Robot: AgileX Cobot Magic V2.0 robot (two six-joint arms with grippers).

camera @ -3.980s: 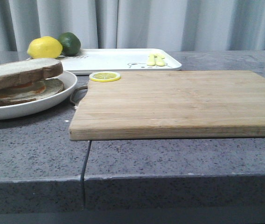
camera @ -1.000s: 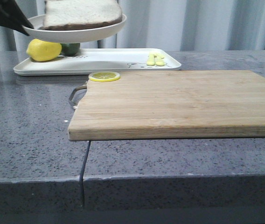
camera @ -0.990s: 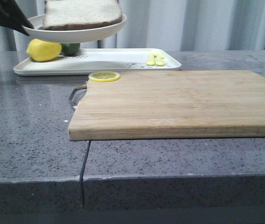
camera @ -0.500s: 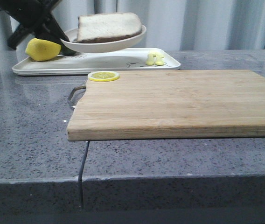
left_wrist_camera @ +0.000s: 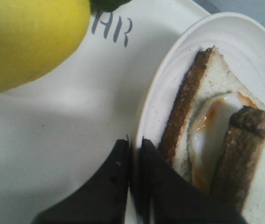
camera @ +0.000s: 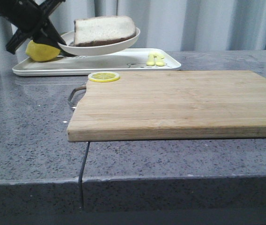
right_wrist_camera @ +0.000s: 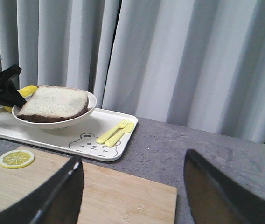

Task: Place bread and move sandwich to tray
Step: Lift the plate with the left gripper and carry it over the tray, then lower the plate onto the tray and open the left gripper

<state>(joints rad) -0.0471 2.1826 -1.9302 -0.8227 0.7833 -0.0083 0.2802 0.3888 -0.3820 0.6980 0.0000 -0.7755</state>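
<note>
Left gripper [left_wrist_camera: 133,154] jaws pinch the rim of the plate [camera: 123,45], which hangs above the tray [camera: 123,61]; the sandwich [camera: 104,31] rides on it. Right gripper [right_wrist_camera: 132,196] jaws spread, empty. Risk: thin rim grip could tip the plate toward 3 o'clock, sliding the sandwich off.

Soft, even, cool light. The bench [camera: 30,122] shows faint sheen. The left wrist view is blurred up close, its lemon [left_wrist_camera: 27,39] washed and soft.
</note>
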